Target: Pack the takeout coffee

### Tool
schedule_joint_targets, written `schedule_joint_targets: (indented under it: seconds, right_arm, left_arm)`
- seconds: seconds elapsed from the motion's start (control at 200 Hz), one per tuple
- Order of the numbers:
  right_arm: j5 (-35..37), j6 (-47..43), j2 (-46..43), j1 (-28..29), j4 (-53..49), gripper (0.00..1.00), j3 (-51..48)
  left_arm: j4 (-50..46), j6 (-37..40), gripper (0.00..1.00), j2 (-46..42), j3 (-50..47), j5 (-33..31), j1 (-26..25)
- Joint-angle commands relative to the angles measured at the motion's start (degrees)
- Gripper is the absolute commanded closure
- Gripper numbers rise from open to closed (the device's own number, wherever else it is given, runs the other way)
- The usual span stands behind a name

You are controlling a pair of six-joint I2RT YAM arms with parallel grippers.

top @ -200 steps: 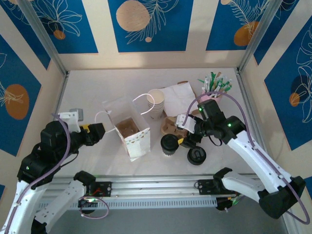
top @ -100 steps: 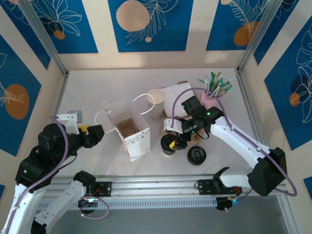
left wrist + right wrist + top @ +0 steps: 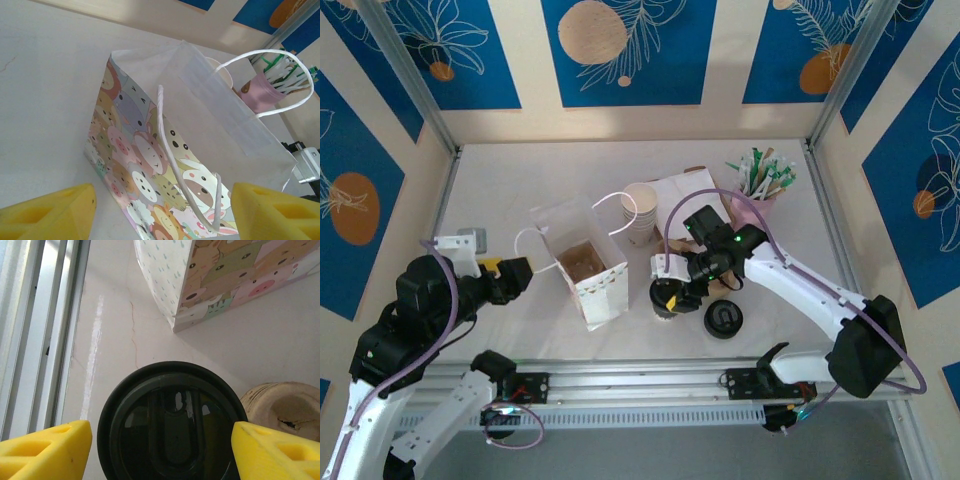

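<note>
Near the front edge of the bench (image 3: 520, 180), right of centre, the right gripper (image 3: 672, 291) hangs over the coffee cup (image 3: 172, 440). Its yellow fingers (image 3: 45, 450) are spread on either side of the black lid and grip nothing. Just left of the cup stands an open paper bag (image 3: 585, 265) printed with cartoon animals. Beyond it the left gripper (image 3: 520, 272) faces the bag, jaws apart and empty. A loose black lid (image 3: 723, 319) lies right of the cup.

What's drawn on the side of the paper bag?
Colourful cartoon animal faces cover the paper bag, clearest in the left wrist view.
</note>
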Motion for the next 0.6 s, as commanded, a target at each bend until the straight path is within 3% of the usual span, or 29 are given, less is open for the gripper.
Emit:
schedule_joint_targets:
  seconds: [0.0,0.345,0.595]
  right_arm:
    - [0.2,-0.4,0.8,0.2,0.3,0.24,-0.1]
    - [1.9,-0.5,1.5,0.0,2.0,0.17,-0.2]
    - [2.0,-0.7,2.8,0.0,2.2,0.20,-0.5]
  left_arm:
    - [-0.7,1.0,0.28,-0.7,0.3,-0.9,0.6]
    - [-0.9,0.7,0.28,-0.7,0.7,-1.2,0.5]
    - [-0.9,0.4,0.28,-0.8,0.5,-1.2,0.6]
